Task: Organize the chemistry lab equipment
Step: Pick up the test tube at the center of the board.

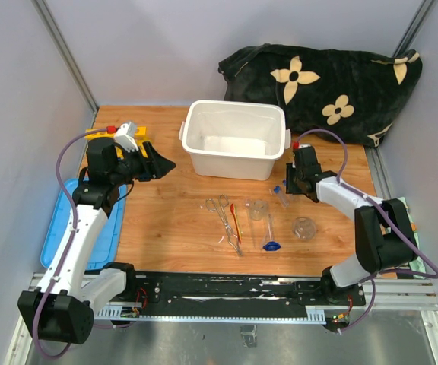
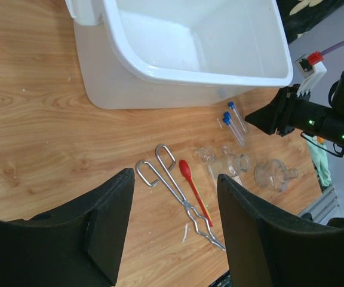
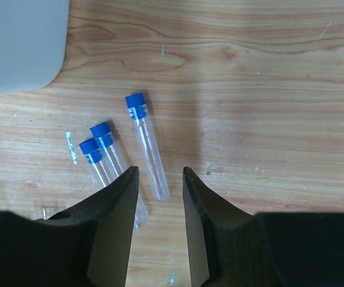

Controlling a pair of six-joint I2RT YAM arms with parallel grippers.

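Three blue-capped tubes (image 3: 150, 161) are lying flat on the worktop (image 3: 267, 119), just in front of a corner of the white bin (image 3: 17, 42), with their caps pointing towards it. Two are lying side by side and seem to be touching. The third is lying just beside them, on its own.

They are thin, clear and round, so I am judging them light, stiff and smooth, likely to roll away from a nudge and to crack under a hard squeeze. Whether they are glass or plastic, I cannot tell.

The safest hold is probably across the body just below the cap, one tube at a time. The lone tube looks best to take first, since it is offering room on both sides.

The right gripper (image 3: 159, 174) is hovering over that tube's rounded end, its jaws standing apart with nothing between them.

Further out, a small beaker (image 1: 258, 209), a flask (image 1: 304, 227), the tweezers (image 1: 223, 217) and a thin red tool (image 1: 235, 220) are lying mid-worktop.

The left gripper (image 2: 175, 179) is hanging to the left of the bin, jaws spread and empty, well apart from everything.
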